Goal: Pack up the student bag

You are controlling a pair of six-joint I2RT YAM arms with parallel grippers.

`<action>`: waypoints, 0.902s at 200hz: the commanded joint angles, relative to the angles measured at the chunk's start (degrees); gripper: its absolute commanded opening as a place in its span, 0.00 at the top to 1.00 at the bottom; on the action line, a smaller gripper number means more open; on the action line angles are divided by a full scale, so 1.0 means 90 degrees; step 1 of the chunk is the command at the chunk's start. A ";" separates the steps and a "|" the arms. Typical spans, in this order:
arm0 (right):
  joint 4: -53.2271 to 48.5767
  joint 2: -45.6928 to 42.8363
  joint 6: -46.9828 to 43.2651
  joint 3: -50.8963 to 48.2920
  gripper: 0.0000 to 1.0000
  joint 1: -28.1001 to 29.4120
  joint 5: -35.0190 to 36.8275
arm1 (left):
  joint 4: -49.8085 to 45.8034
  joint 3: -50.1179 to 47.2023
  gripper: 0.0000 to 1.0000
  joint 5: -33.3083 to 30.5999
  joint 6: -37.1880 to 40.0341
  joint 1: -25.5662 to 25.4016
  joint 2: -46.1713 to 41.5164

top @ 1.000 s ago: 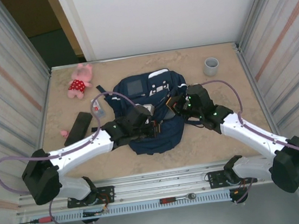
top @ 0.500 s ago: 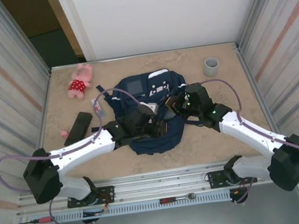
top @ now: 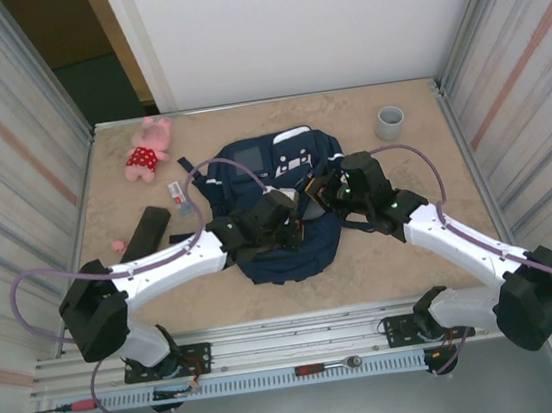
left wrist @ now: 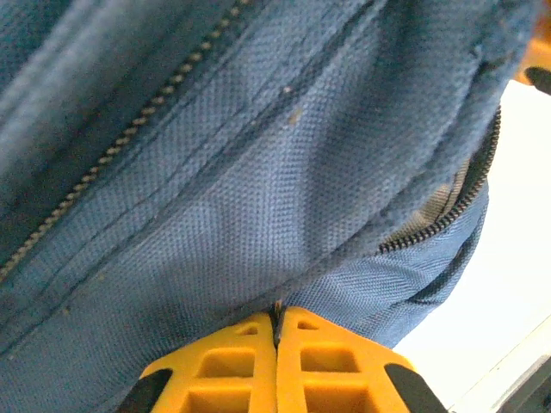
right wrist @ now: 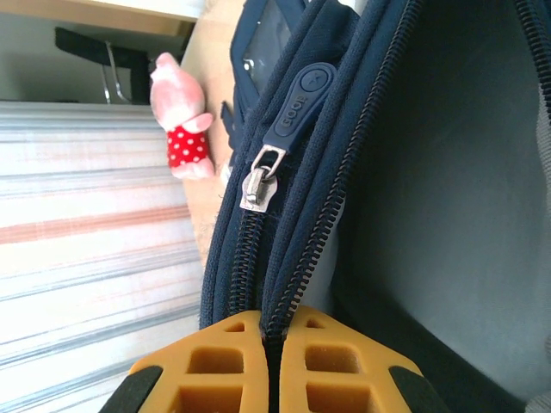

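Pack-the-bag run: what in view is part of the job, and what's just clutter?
Job: navy blue fabric backpack; left gripper and right gripper, both pinching its fabric. Likely cargo: pink plush toy in a red dotted dress, flat black case.
Lying about: grey cup, possibly; red-handled screwdriver and metal ratchet on the front rail.

light was bright and even from above in the top view, leaving only soft shadows on the table. up close, the student bag weave stayed sharp, while the background behind it blew out white.
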 commanded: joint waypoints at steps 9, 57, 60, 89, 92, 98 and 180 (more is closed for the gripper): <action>0.0091 -0.0294 -0.0286 0.0276 1.00 -0.0185 -0.0167 | -0.0196 -0.0344 1.00 -0.0418 -0.0058 0.0055 -0.0410; -0.0036 -0.0383 -0.0351 0.0314 1.00 -0.0361 -0.0240 | -0.0225 -0.0839 1.00 -0.0252 -0.0098 0.0082 -0.0918; -0.0054 -0.0392 -0.0371 0.0327 1.00 -0.0380 -0.0241 | -0.0244 -0.0853 1.00 -0.0262 -0.0098 0.0096 -0.0946; -0.0207 -0.0461 -0.0361 0.0301 0.97 -0.0468 -0.0295 | -0.0109 -0.1106 1.00 -0.0193 -0.0093 0.0182 -0.1211; -0.0207 -0.0457 -0.0352 0.0287 0.93 -0.0451 -0.0296 | -0.0042 -0.1138 1.00 -0.0136 -0.0077 0.0198 -0.1215; -0.0219 -0.0462 -0.0315 0.0261 0.81 -0.0380 -0.0308 | 0.0079 -0.1187 1.00 -0.0061 -0.0060 0.0223 -0.1241; 0.0049 -0.0183 0.0218 -0.0426 0.55 0.0419 0.0221 | 0.0745 -0.1326 1.00 0.0409 0.0059 0.0238 -0.1038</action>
